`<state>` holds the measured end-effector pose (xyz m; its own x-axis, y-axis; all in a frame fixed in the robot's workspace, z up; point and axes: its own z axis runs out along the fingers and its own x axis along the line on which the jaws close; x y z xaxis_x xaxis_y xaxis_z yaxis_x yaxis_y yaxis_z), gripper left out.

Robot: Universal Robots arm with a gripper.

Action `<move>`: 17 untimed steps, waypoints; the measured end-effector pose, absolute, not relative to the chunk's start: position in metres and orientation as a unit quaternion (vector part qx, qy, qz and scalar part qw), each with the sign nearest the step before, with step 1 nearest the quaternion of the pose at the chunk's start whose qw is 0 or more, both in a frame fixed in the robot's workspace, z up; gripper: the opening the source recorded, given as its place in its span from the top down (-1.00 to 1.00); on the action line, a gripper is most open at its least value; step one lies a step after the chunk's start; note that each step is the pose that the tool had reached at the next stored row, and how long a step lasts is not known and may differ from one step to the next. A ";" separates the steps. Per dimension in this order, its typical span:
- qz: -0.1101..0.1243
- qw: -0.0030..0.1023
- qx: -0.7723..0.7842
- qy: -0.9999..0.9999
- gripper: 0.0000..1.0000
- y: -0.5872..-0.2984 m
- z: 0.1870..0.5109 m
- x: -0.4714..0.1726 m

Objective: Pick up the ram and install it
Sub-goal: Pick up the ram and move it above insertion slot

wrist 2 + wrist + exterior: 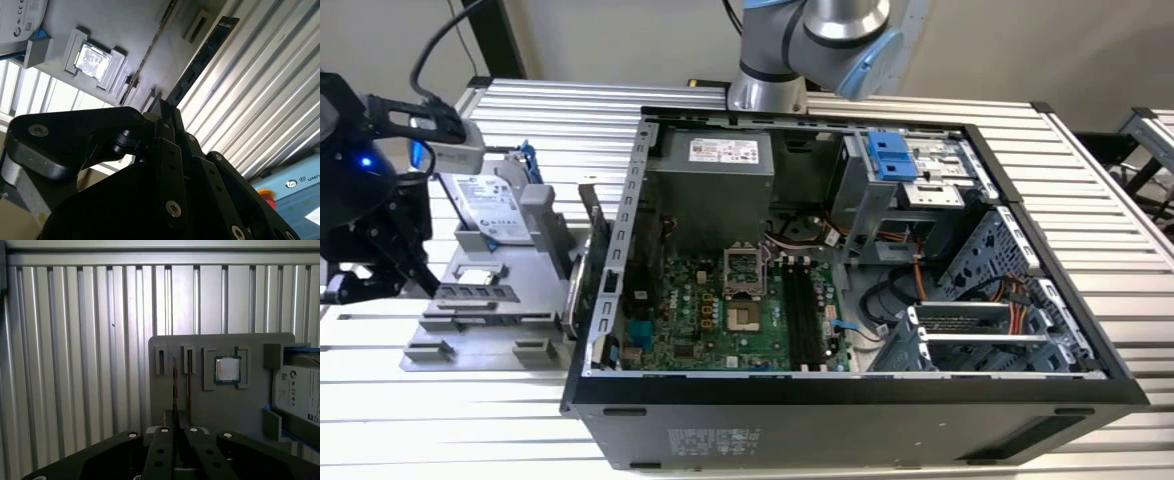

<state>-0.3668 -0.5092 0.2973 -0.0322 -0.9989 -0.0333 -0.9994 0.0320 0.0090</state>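
second wrist view: black two-finger gripper [162,107], fingers pressed together on the ram [200,60], a long narrow dark circuit-board stick. the stick runs out from the fingertips, past an edge of the grey plastic holder tray [150,30] and over the ribbed aluminium table [260,90]. whether it sits in a tray slot or hangs clear cannot be told. a square silver processor chip [92,59] lies in its own tray recess, apart from the stick.

first wrist view: ram edge-on, a thin line beside the tray's narrow slots. silver box-shaped hard drive [300,390] at one end of the tray.

exterior view: gripper at the tray's outer edge, well apart from the open black computer case [854,400], its green motherboard [720,320] and long black memory slots [803,315].

handling, as judged: pick-up step. pinch flat on both faces, stick square to the fingers, no twist, travel straight along the board's own plane.
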 end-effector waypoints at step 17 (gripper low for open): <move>0.015 0.009 -0.696 0.718 1.00 -0.509 0.314 -0.366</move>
<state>-0.3662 -0.5086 0.3138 -0.0322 -0.9989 -0.0335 -0.9995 0.0319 0.0088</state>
